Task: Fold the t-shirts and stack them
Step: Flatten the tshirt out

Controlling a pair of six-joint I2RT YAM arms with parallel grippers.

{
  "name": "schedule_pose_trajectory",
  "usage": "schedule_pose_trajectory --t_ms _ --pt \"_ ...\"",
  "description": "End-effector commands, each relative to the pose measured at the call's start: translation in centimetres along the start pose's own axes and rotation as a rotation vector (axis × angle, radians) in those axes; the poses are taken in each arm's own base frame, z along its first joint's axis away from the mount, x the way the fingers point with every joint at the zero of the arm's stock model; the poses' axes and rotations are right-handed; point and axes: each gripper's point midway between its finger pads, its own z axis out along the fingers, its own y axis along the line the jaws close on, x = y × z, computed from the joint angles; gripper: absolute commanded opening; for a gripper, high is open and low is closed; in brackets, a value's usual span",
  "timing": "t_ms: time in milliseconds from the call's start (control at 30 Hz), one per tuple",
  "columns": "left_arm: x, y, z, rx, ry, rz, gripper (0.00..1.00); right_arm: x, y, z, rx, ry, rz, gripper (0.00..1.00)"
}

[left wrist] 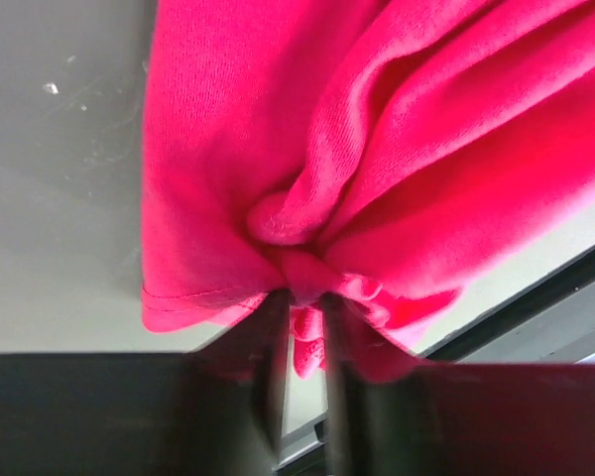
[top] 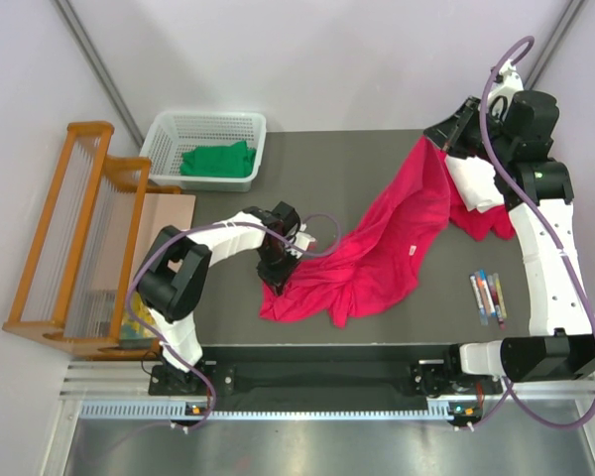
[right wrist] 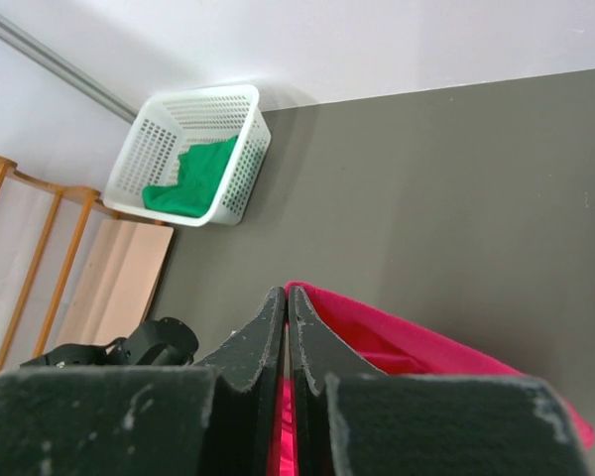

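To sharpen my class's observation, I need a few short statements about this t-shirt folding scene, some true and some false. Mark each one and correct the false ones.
1. The green t-shirt lies in the white basket. True.
2. The left gripper and the right gripper are both shut on the crimson t-shirt. True.
3. The pens lie inside the basket. False: they lie on the table, beside the right arm.
4. The white t-shirt is folded neatly at the table's centre. False: it is bunched at the far right, against the crimson t-shirt.
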Motion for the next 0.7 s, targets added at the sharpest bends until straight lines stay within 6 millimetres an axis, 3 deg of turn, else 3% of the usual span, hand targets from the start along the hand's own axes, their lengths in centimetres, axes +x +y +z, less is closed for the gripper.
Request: schedule_pose_trajectory --t_ms 0,167,200,367,467,600,667 --pt "-1.3 -0.4 -0.5 0.013 -0.026 0.011 0.15 -1.5 0.7 -0.3 -0.027 -0.053 -0.019 0.00" --pt "-1.3 -0.3 -0.5 0.009 -0.024 0.011 0.08 -1.7 0.9 -0.4 -0.031 -0.057 -0.024 0.00" --pt "-1.3 -0.3 -0.5 0.007 -0.023 0.010 0.00 -1.7 0.9 -0.5 -0.032 -0.056 -0.024 0.00" --pt "-2.3 0.5 -1.7 -0.043 -0.053 0.018 0.00 -2.1 1.1 -0.5 -0.034 -0.060 -0.029 0.00" --pt "-4.4 0.9 -4.7 -0.088 -0.128 0.032 0.00 -2.3 1.3 -0.7 -0.037 -0.064 -0.033 0.00" --pt "-8.5 2.2 -10.6 -0.179 -0.272 0.036 0.00 -2.4 1.3 -0.8 -0.038 -0.066 -0.035 0.00" --pt "-9.1 3.4 -12.8 -0.226 -0.308 0.020 0.00 -2.5 1.5 -0.9 -0.038 -0.067 -0.038 0.00"
